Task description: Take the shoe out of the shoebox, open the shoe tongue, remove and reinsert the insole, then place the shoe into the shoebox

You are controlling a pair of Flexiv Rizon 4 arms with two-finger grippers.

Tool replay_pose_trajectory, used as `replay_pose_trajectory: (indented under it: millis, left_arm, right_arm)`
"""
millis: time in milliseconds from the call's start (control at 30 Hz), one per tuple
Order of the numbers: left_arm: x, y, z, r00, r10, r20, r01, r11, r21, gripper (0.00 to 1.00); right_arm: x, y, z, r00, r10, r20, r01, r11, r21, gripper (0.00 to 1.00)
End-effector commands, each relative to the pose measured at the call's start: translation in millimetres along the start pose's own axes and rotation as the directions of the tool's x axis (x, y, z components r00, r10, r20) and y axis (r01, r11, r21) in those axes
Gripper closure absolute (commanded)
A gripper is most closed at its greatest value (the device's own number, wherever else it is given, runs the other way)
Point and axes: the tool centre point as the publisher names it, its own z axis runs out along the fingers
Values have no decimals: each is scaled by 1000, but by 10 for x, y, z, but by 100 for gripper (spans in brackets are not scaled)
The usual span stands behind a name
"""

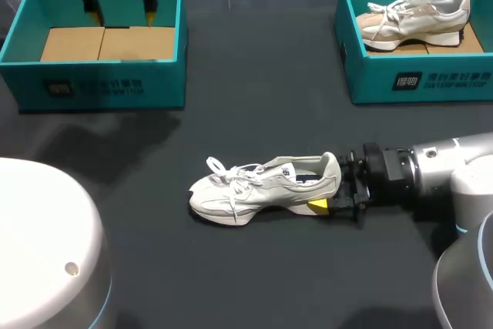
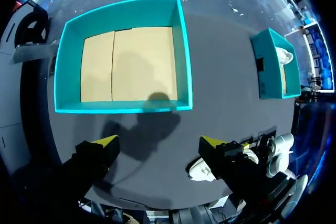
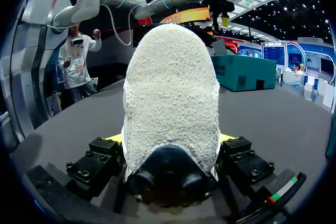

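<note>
A white lace-up shoe (image 1: 262, 186) stands upright on the dark table, toe to the left. My right gripper (image 1: 323, 194) comes in from the right and is shut on its heel, one yellow tip showing on the near side. In the right wrist view the heel of the shoe (image 3: 170, 98) fills the space between the fingers of the right gripper (image 3: 170, 139). My left gripper (image 1: 123, 13) hangs open over the empty teal shoebox (image 1: 100, 82) at the back left. From the left wrist, the open left gripper (image 2: 158, 142) looks down on that shoebox (image 2: 181, 51) and the shoe (image 2: 202, 170).
A second teal box (image 1: 416, 82) at the back right holds another pale shoe (image 1: 420, 17). A white rounded robot body (image 1: 46, 244) fills the near left corner. Bare dark table lies between the boxes and around the shoe.
</note>
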Motion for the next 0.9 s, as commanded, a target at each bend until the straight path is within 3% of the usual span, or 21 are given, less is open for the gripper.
replay_pose_trajectory:
  millis: [33, 300, 467, 633, 800, 900]
  left_arm:
    - [264, 404, -70, 1000, 7, 26, -8, 1000, 29, 0]
    - [878, 975, -52, 997, 61, 52, -58, 997, -56, 0]
    - [1195, 1228, 3, 992, 109, 60, -101, 988, -113, 0]
    - [1437, 1358, 36, 988, 152, 31, -142, 968, -207, 0]
    - [1556, 1298, 12, 980, 193, -37, -190, 882, -430, 0]
    - [1547, 1273, -5, 979, 200, -40, -197, 875, -442, 0]
  right_arm:
    - [-1, 4, -1, 1000, 0, 2, 0, 1000, 4, 100]
    - [-1, 4, -1, 1000, 0, 2, 0, 1000, 4, 100]
    - [-1, 4, -1, 1000, 0, 2, 0, 1000, 4, 100]
    - [-1, 4, -1, 1000, 0, 2, 0, 1000, 4, 100]
    - [-1, 4, -1, 1000, 0, 2, 0, 1000, 4, 100]
    - [-1, 4, -1, 1000, 0, 2, 0, 1000, 4, 100]
